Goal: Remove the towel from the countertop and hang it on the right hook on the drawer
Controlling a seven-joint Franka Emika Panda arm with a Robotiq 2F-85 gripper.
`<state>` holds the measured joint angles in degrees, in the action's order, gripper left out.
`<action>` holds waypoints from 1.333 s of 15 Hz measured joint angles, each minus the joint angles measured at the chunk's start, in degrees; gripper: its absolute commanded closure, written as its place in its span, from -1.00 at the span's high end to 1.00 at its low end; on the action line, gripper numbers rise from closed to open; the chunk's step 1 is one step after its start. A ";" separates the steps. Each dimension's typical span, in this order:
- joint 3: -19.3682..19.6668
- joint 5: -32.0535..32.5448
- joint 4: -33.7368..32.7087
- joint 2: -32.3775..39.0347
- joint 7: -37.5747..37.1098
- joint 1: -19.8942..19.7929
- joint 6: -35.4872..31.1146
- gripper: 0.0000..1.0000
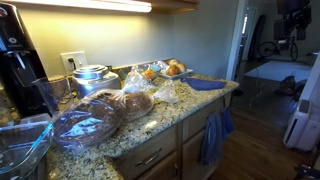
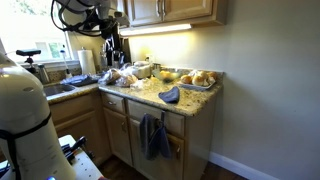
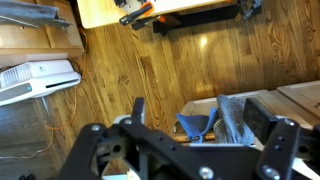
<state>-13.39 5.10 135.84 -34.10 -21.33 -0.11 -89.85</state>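
Observation:
The deep royal-blue towel (image 1: 206, 84) lies crumpled on the speckled granite countertop (image 1: 165, 118) near its end corner. It also shows in an exterior view (image 2: 170, 95). A paler slate-blue towel (image 2: 152, 135) hangs on the drawer front under the counter; it also shows in an exterior view (image 1: 213, 136) and in the wrist view (image 3: 236, 116). My gripper (image 3: 200, 115) is open and empty, high above the towels. In an exterior view the arm (image 2: 95, 15) reaches over the counter's far end. The hooks are too small to make out.
Bagged bread loaves (image 1: 100, 115), a tray of rolls (image 2: 200, 78), a metal pot (image 1: 92, 78) and a coffee machine (image 1: 20, 60) crowd the counter. A sink area (image 2: 55, 88) lies by the window. The wood floor (image 3: 130, 60) lies beside the cabinets.

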 measured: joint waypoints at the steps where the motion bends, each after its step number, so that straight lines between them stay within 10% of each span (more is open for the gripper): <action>1: 0.66 1.08 0.20 0.91 0.34 -0.02 -1.88 1.00; 11: 11.22 6.71 2.15 14.43 13.79 -0.43 -29.55 1.00; 20: 12.11 6.52 1.03 16.71 16.65 -0.43 -30.28 1.00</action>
<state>-1.29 11.63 136.87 -17.39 -4.69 -0.54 -120.13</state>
